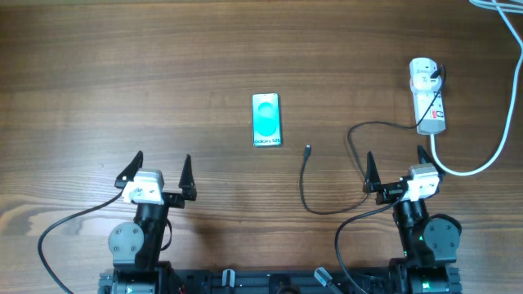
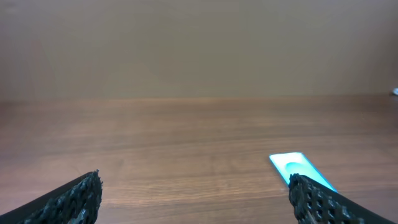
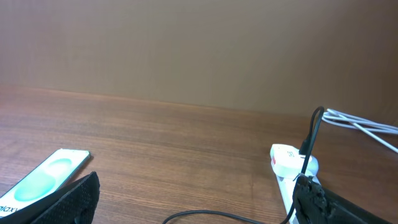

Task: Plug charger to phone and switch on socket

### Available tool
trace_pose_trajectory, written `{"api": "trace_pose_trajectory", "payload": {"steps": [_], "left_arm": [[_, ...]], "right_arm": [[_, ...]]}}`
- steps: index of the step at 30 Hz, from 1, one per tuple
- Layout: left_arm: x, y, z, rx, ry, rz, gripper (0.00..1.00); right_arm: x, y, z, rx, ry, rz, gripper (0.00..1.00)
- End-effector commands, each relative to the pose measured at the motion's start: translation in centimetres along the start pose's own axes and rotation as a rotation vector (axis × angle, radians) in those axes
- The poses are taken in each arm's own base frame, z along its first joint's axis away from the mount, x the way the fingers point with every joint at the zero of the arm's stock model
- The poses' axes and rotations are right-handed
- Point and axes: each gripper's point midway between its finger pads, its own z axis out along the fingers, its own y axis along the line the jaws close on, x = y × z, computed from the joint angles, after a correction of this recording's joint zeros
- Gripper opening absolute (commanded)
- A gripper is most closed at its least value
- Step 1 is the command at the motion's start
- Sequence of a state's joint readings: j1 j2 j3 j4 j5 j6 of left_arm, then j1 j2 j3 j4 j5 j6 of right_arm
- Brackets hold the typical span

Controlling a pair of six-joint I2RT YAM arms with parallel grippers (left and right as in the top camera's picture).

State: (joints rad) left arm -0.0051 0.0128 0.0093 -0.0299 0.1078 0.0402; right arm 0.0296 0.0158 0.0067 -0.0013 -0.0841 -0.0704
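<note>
Charger plug point(image 1: 307, 149) is our starting point: small and dark, it lies loose on the table point(image 1: 122, 65), just right of the phone point(image 1: 266, 119) near its robot-side end, not touching it. Its short body points toward the far edge, roughly parallel to the phone's long axis, which also runs near to far with the black lettering at the near end. From the plug the thin black cable point(image 1: 302, 184) drops toward us, loops right in front of the right gripper point(image 1: 395, 155), then climbs to the white adapter in the socket point(image 1: 426, 98) at the far right.

We judge the right arm the better one for the plug: it lies ahead and to the left of those jaws, closer than to the left gripper point(image 1: 162, 159). The phone sits between the two arms, ahead and to the right of the left one, which could steady it. Both pairs of jaws stand spread wide and hold nothing.

We see nothing between the right jaws and the plug except the cable's own slack, which a reach could drag. The socket's red switch point(image 1: 434, 113) is ahead and slightly right of the right gripper, with the thick white lead point(image 1: 466, 172) curling off beside it. Nothing is plugged into the phone yet.
</note>
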Motion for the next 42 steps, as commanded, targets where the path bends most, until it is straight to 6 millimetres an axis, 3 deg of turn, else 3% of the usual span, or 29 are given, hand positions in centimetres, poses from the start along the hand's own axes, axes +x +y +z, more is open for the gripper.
{"api": "trace_pose_trajectory", "payload": {"steps": [1,3,9,16,21,24,29,31,36,42], "left_arm": [[-1.5,-2.6,-0.3,0.155,-0.065,0.017,1.00],[-3.2,-3.8,-0.7,0.224,-0.133,0.008,1.00],[-9.4,-3.9,-2.3,0.250,-0.331,-0.127,1.00],[-16.9,-4.5,-5.1,0.265,-0.460,-0.096,1.00],[-21.0,-5.0,-5.0,0.280,-0.355,-0.111,1.00],[-22.8,-5.7,-3.4,0.308,-0.186,-0.140,1.00],[-21.7,-4.2,-0.6,0.197,0.247,-0.144,1.00],[-21.7,-4.9,-0.1,0.229,0.349,-0.182,1.00],[-19.4,-7.8,-0.8,0.393,0.535,-0.285,1.00],[-15.5,-6.0,-1.5,0.232,0.726,-0.374,1.00]], "right_arm": [[0.0,-0.4,0.0,0.020,0.000,-0.008,1.00],[0.0,-0.4,0.0,0.020,0.000,-0.008,1.00],[0.0,-0.4,0.0,0.020,0.000,-0.009,1.00],[0.0,-0.4,0.0,0.020,0.000,-0.008,1.00],[0.0,-0.4,0.0,0.020,0.000,-0.008,1.00],[0.0,-0.4,0.0,0.020,0.000,-0.008,1.00],[0.0,-0.4,0.0,0.020,0.000,-0.008,1.00],[0.0,-0.4,0.0,0.020,0.000,-0.008,1.00],[0.0,-0.4,0.0,0.020,0.000,-0.008,1.00],[0.0,-0.4,0.0,0.020,-0.001,-0.009,1.00]]}}
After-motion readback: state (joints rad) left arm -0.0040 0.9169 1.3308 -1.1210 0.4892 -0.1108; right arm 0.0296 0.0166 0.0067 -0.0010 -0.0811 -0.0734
